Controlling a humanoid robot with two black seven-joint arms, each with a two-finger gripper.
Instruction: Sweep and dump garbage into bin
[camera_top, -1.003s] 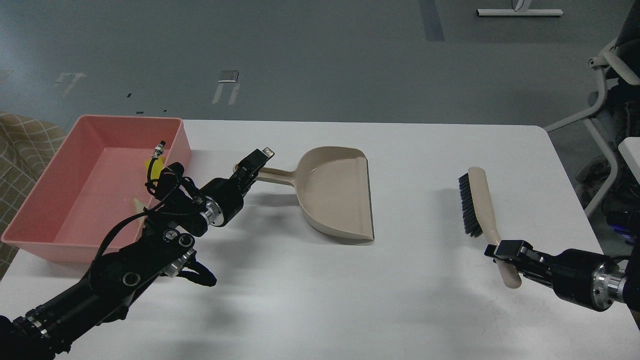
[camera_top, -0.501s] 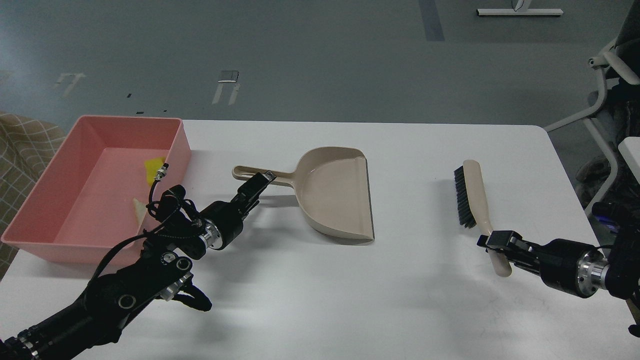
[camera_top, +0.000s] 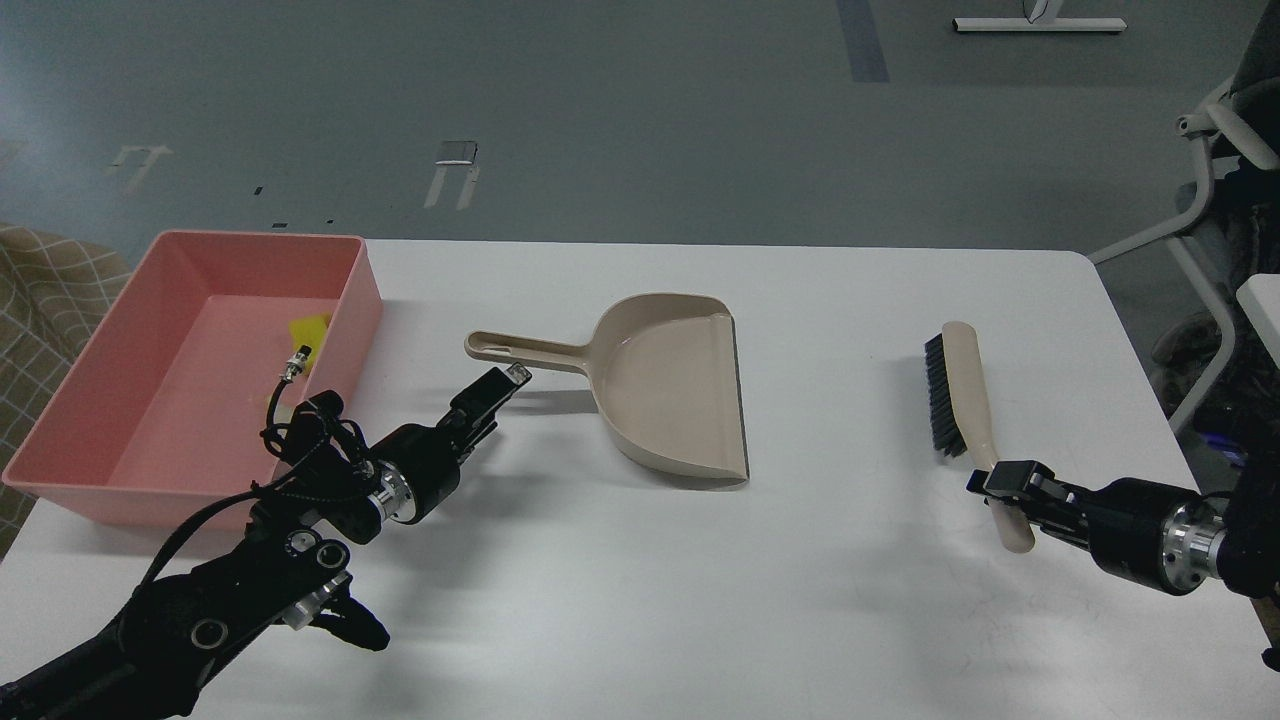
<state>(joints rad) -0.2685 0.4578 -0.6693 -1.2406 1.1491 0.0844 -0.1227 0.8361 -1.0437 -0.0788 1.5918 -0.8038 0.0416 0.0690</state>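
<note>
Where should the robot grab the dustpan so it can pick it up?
Best by the long thin handle of the dustpan. It sticks out to the left and is raised above the table, and the left gripper is already near it. Coming from the left and above, with fingers across the narrow handle, looks easiest; the scoop is wide.

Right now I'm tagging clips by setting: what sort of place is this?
Probably a robotics lab or test area: a bare white table on a grey floor with tape marks, an office chair at the right edge.
</note>
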